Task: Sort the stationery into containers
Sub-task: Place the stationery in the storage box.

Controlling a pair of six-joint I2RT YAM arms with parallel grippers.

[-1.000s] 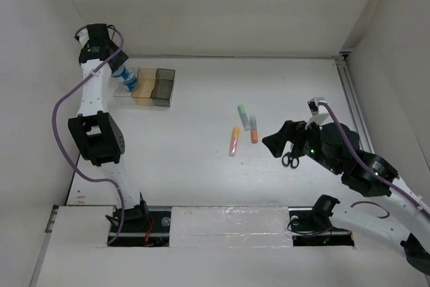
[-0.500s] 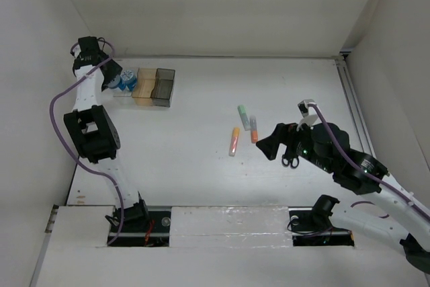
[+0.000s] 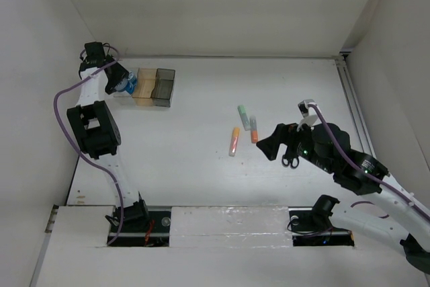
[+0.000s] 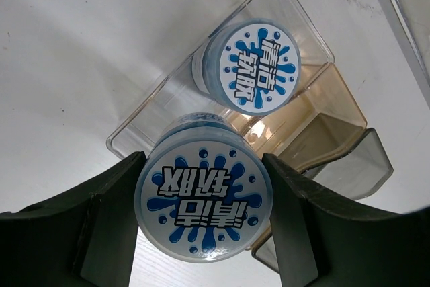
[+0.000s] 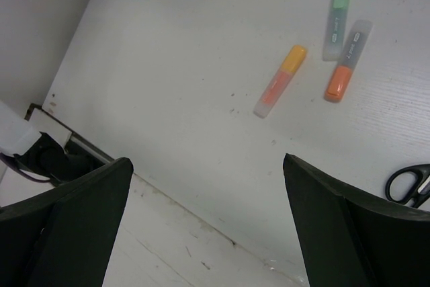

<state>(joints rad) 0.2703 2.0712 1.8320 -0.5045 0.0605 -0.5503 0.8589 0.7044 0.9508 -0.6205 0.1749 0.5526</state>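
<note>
Two arms share a white table [image 3: 201, 105], the left reaching to the far left corner and the right hanging over the middle right. At that corner three joined bins stand in a row: a clear bin [image 4: 144, 126], an amber bin [image 4: 339, 95] and a grey bin [image 4: 376, 166]. Nothing shows in the last two. The left claw [image 4: 205, 214] is clenched on a blue-and-white roll [image 4: 201, 210], gripping its sides and holding it above the near end of the clear bin. A second roll [image 4: 259, 72] already lies inside at the far end. The main risk, as I judge it, is the drop. The held roll seems to hang close to the bin's near rim, so a release here could catch the wall or land on the other roll. It might then bounce or trundle out onto the table, being round. The light bins might also shift if the claw nudges them. The right claw [image 5: 207, 166] is spread wide and grasps nothing. It hovers over bare table, with three markers ahead of it: a green marker [image 5: 338, 10], a grey-and-orange marker [image 5: 346, 62] touching or nearly touching it, and a yellow-orange marker [image 5: 280, 80] a little apart. A pinch on either of the close pair may knock its neighbour. The scissors [image 5: 410, 183] lie flat just to the right, hard to get fingers under and likely to slide.
</note>
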